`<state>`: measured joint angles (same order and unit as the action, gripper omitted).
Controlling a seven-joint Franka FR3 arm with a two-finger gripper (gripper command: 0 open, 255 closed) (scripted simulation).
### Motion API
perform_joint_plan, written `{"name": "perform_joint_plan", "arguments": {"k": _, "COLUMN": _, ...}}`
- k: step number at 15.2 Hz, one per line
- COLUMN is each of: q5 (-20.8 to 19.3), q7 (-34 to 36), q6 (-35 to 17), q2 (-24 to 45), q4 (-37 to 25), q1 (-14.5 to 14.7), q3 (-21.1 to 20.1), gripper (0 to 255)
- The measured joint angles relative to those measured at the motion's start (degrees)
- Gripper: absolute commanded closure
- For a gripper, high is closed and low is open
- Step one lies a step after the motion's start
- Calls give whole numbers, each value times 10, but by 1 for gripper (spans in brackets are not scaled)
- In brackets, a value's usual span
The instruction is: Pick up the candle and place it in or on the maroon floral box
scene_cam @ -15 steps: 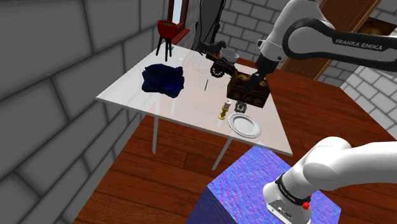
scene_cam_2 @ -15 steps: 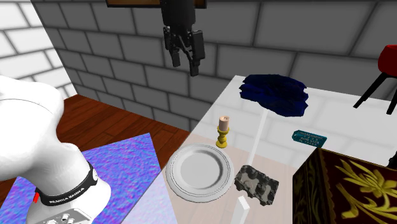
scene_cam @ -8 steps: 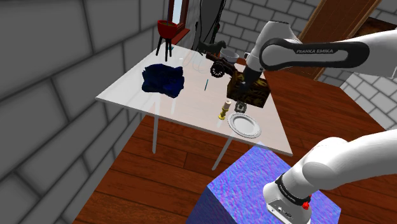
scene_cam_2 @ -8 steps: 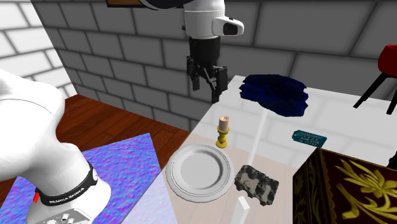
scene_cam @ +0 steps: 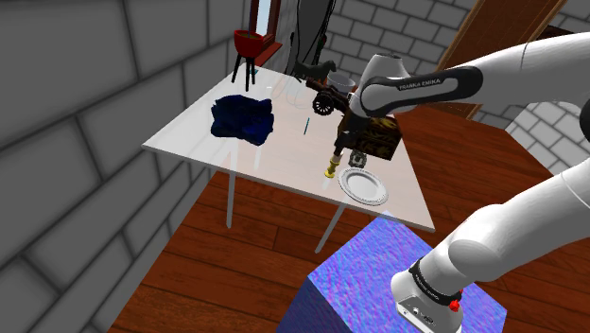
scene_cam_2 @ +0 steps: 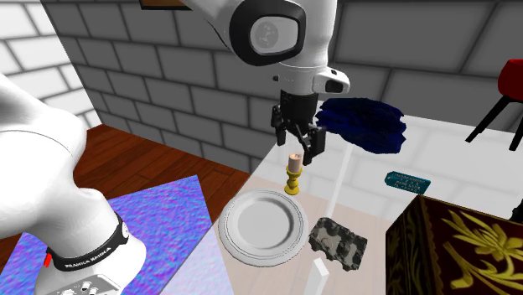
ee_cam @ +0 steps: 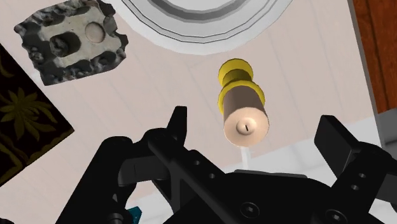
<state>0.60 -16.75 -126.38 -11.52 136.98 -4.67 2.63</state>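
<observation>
Here we are over the white counter, and the white arm hangs its black jaws directly above the stubby tan candle in its yellow holder. The jaws are spread wide, one finger on either side of the candle top, and neither touches it, so it is a straddle, not a hold. Through the wrist view the candle stands upright between those parted fingers, wick end facing the camera. It sits near the counter's near edge, just beyond the round white plate in the second exterior view. To that view's right of the plate lies a rough grey stone block with holes. Further right, at the second exterior view's lower right corner, sits the maroon box with gold floral patterning, well apart from the candle. Far along the counter, a crumpled dark blue cloth lies behind the jaws, with a small teal tag to its right. At the shoulder view's lower edge stands the blue box stand.
</observation>
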Motion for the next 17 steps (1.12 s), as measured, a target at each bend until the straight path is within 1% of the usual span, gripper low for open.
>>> {"name": "perform_joint_plan", "arguments": {"k": 6, "q5": 2, "q7": -3, "q6": -47, "q2": 29, "q4": 19, "q1": 0, "q3": 1, "gripper": 0}}
{"name": "perform_joint_plan", "arguments": {"k": 12, "q5": 2, "q7": -2, "q6": -54, "q2": 32, "q4": 21, "q1": 1, "q3": 1, "gripper": 0}}
{"name": "perform_joint_plan", "arguments": {"k": 13, "q5": 2, "q7": -2, "q6": -54, "q2": 32, "q4": 21, "q1": 1, "q3": 1, "gripper": 255}}
{"name": "perform_joint_plan", "arguments": {"k": 17, "q5": 2, "q7": -2, "q6": -54, "q2": 32, "q4": 21, "q1": 1, "q3": 1, "gripper": 255}}
